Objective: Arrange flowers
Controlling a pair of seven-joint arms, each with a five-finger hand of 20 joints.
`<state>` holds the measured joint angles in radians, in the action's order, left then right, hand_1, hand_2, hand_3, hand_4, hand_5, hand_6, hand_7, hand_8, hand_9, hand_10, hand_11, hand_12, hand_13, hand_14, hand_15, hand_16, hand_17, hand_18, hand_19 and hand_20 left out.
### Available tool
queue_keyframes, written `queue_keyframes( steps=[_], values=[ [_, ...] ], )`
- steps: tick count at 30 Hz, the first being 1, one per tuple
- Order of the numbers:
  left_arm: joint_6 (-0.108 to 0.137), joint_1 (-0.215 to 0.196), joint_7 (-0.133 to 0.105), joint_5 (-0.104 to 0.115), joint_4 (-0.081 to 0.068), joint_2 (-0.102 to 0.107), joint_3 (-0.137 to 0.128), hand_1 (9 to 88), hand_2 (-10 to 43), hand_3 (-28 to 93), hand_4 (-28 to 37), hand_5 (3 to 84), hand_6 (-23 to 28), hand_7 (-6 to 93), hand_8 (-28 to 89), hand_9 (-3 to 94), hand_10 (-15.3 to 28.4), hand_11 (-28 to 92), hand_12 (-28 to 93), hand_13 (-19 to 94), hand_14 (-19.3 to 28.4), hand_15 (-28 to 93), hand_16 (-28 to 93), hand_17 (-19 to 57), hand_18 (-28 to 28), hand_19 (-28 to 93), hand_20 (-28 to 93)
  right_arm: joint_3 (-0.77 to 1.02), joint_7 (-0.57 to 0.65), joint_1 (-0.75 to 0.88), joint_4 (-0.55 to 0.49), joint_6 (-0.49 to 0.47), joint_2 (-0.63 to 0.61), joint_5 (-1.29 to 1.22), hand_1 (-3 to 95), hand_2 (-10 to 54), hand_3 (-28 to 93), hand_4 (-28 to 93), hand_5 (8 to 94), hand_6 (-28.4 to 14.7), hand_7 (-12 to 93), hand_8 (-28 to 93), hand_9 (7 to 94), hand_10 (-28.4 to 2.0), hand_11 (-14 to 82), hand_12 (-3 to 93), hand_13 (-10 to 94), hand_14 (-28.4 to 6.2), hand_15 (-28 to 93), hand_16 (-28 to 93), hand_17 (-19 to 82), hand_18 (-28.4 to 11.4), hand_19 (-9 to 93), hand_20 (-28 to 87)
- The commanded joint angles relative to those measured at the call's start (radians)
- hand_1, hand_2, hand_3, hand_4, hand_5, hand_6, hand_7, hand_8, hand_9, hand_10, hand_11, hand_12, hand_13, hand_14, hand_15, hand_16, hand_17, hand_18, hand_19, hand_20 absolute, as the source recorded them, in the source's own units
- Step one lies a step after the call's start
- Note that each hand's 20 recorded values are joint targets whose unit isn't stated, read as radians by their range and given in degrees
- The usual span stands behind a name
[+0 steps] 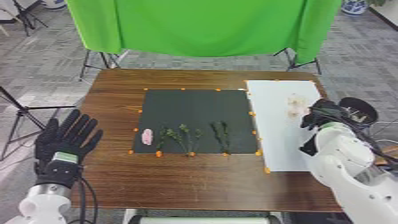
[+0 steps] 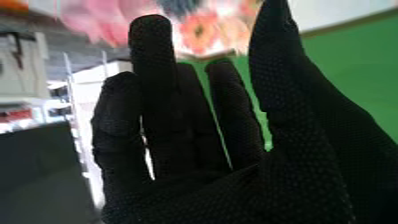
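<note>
The left hand point(image 1: 60, 145) was slightly spread beside the table point(image 1: 111, 185), the pink flower point(image 1: 147, 136) and green stems point(image 1: 185, 131) lay on the dark mat point(image 1: 195, 107), and the right hand point(image 1: 327, 113) was open at the white sheet's point(image 1: 280, 130) right edge.

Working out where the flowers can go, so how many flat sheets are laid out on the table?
2: the dark sheet, under the green stems, and the white sheet to its right. Another could be hidden underneath.
</note>
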<state>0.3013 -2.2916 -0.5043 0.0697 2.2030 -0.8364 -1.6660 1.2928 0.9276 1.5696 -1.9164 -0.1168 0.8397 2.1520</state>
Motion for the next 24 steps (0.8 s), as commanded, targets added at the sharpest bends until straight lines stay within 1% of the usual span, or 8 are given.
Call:
queue_keyframes(
  steps=[1, 6, 11, 13, 15, 17, 21, 24],
  values=[
    [0.014, -0.011, -0.006, 0.019, 0.006, -0.013, 0.013, 28.4, 16.4, 71, -28.3, 41.9, 9.4, 17.0, -9, 38.3, 16.0, 23, 13, 28, 15.7, 40, -6, -7.8, 15.4, 41, 11, -0.039, 0.012, -0.036, 0.078, -0.015, 0.039, -0.004, 51.8, -9.5, 75, -28, 51.0, -5.2, 13, -11, 50.3, -13.5, 9.9, 11.0, 64, -10.6, 40, 25, 35, -23.2, 86, 31],
    [0.016, -0.009, -0.005, 0.017, 0.006, -0.014, 0.014, 28.4, 16.4, 71, -28.3, 41.9, 9.4, 17.0, -9, 38.3, 16.0, 23, 13, 28, 15.7, 40, -6, -7.8, 15.4, 41, 11, -0.044, 0.04, -0.031, 0.111, -0.011, 0.044, -0.005, 57.6, -9.5, 71, -28, 54.0, -4.3, 14, -12, 52.1, -13.1, 10.1, 10.8, 65, -8.9, 36, 31, 36, -22.8, 86, 30],
    [0.017, -0.009, -0.004, 0.022, 0.005, -0.015, 0.019, 28.4, 16.4, 71, -28.3, 41.9, 9.4, 17.0, -9, 38.3, 16.0, 23, 13, 28, 15.7, 40, -6, -7.8, 15.4, 41, 11, -0.047, 0.033, -0.011, 0.125, 0.06, 0.041, 0.002, 61.9, -9.5, 70, -28, 61.3, -3.2, 17, -12, 62.3, -13.5, 13.6, 13.4, 69, -7.3, 31, 35, 37, -20.9, 84, 28],
    [0.02, -0.005, 0.001, 0.023, 0.004, -0.018, 0.023, 28.4, 16.4, 71, -28.3, 41.9, 9.4, 17.0, -9, 38.3, 16.0, 23, 13, 28, 15.7, 40, -6, -7.8, 15.4, 41, 11, -0.051, 0.024, 0.0, 0.129, 0.082, 0.04, 0.025, 62.7, -9.5, 69, -28, 64.6, -3.1, 19, -6, 68.9, -12.9, 12.3, 21.0, 71, -6.7, 30, 36, 38, -20.0, 83, 27],
    [0.019, -0.013, -0.007, 0.028, 0.007, -0.015, 0.025, 28.4, 16.4, 71, -28.3, 41.9, 9.4, 17.0, -9, 38.3, 16.0, 23, 13, 28, 15.7, 40, -6, -7.8, 15.4, 41, 11, -0.06, 0.015, 0.001, 0.136, 0.124, 0.04, 0.034, 63.9, -9.5, 69, -28, 68.8, -2.5, 23, 0, 77.0, -11.2, 8.2, 32.8, 73, -6.0, 29, 38, 39, -19.0, 82, 27],
    [0.013, -0.006, 0.004, 0.019, 0.004, -0.016, 0.025, 28.4, 16.4, 71, -28.3, 41.9, 9.4, 17.0, -9, 38.3, 16.0, 23, 13, 28, 15.7, 40, -6, -7.8, 15.4, 41, 11, -0.068, 0.008, 0.01, 0.133, 0.175, 0.033, 0.047, 64.7, -9.5, 69, -28, 71.4, -1.7, 26, 2, 80.9, -10.4, 9.9, 39.0, 75, -5.9, 31, 40, 40, -18.8, 82, 28],
    [0.013, -0.005, 0.012, 0.012, 0.002, -0.019, 0.019, 28.4, 16.4, 71, -28.3, 41.9, 9.4, 17.0, -9, 38.3, 16.0, 23, 13, 28, 15.7, 40, -6, -7.8, 15.4, 41, 11, -0.08, -0.006, 0.021, 0.106, 0.251, 0.019, 0.08, 65.2, -9.5, 70, -28, 73.8, -1.0, 30, 3, 84.0, -9.3, 12.5, 45.2, 77, -6.5, 36, 43, 41, -19.9, 83, 30],
    [0.001, 0.008, 0.018, 0.009, -0.003, -0.013, 0.024, 28.4, 16.4, 71, -28.3, 41.9, 9.4, 17.0, -9, 38.3, 16.0, 23, 13, 28, 15.7, 40, -6, -7.8, 15.4, 41, 11, -0.087, -0.009, 0.021, 0.059, 0.307, 0.002, 0.096, 65.1, -9.5, 70, -28, 74.3, -0.8, 30, 3, 84.2, -9.3, 12.9, 45.9, 77, -6.7, 37, 43, 41, -20.2, 83, 31]
  ],
)
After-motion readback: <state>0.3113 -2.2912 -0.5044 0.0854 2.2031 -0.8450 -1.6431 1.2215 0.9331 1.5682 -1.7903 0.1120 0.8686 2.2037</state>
